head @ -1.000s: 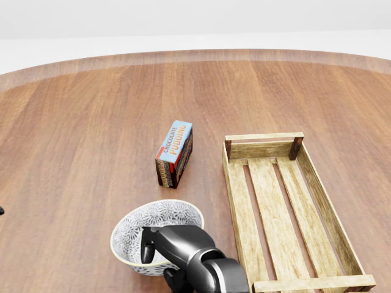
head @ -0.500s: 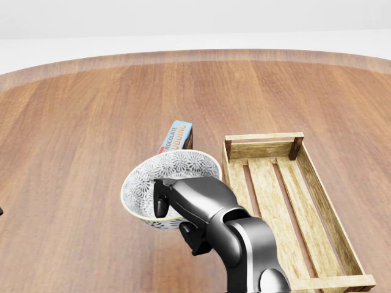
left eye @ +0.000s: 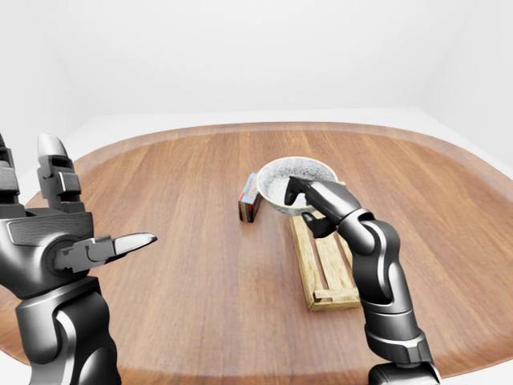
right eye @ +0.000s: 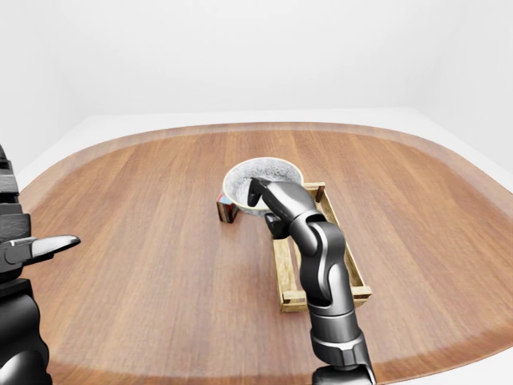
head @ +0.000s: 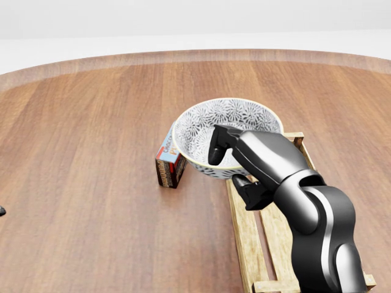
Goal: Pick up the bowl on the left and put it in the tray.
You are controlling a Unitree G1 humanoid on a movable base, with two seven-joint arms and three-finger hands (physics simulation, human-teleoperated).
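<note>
We note the right hand (head: 259, 160) pinching the rim of the bowl (head: 229, 122), one finger hooked inside and the others under the wall. The bowl is clear of the table (head: 85, 159), over the top-left corner of the tray (head: 243, 235) in the head view, partly hiding the pudding box (head: 167, 163). The left hand (left eye: 68, 241) is raised at the left of the left-eye view, fingers spread, holding nothing.

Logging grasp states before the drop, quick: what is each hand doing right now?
Left hand: open, holding nothing.
Right hand: closed on the patterned bowl, gripping its rim.
</note>
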